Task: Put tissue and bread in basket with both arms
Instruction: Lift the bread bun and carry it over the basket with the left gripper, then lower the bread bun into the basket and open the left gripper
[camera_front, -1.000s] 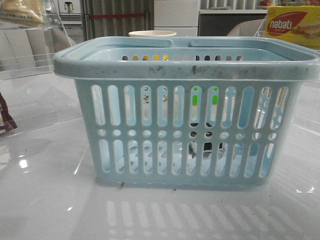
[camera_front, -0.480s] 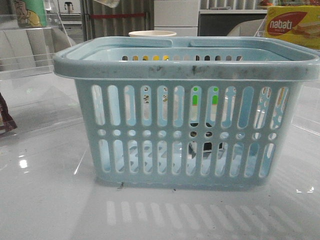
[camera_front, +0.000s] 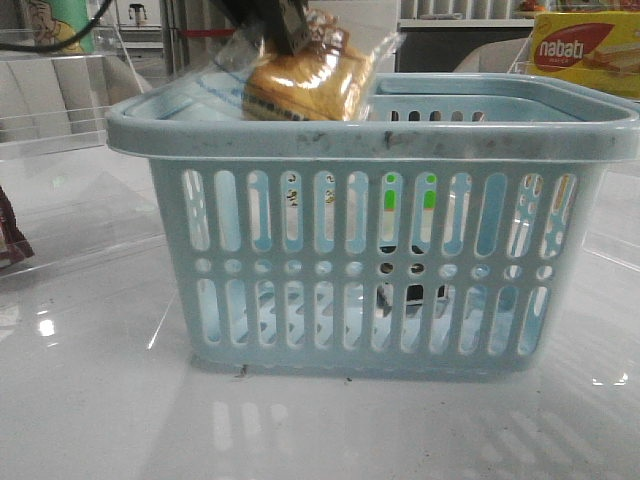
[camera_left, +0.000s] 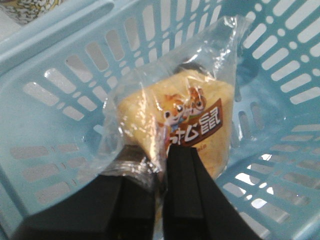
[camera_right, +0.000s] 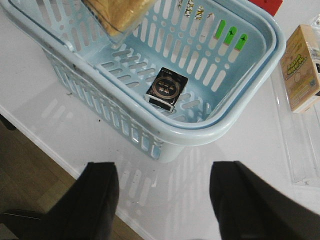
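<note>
bread (camera_left: 192, 130) hangs over the basket (camera_front: 370, 140), above the rim toward its left end in my front view, pinched by my left hand (camera_left: 159, 165). the two black fingers are closed nearly together on a gather of the clear wrapper at the packet's edge, not on the loaf itself. i judge it light and soft: the plastic is slick and crinkly, so a grip on film alone could slide, yet squeezing the loaf would crush it. the wrapper edge looks like the right place to hold, provided enough film is bunched between the pads.

tissue (camera_right: 166, 89) already lies on the basket floor, a small dark packet, flat and low. it sits well clear of where the bread hangs.

my right hand (camera_right: 162, 197) hovers outside the basket over the white surface (camera_right: 240, 150), fingers spread wide with nothing between them.
</note>
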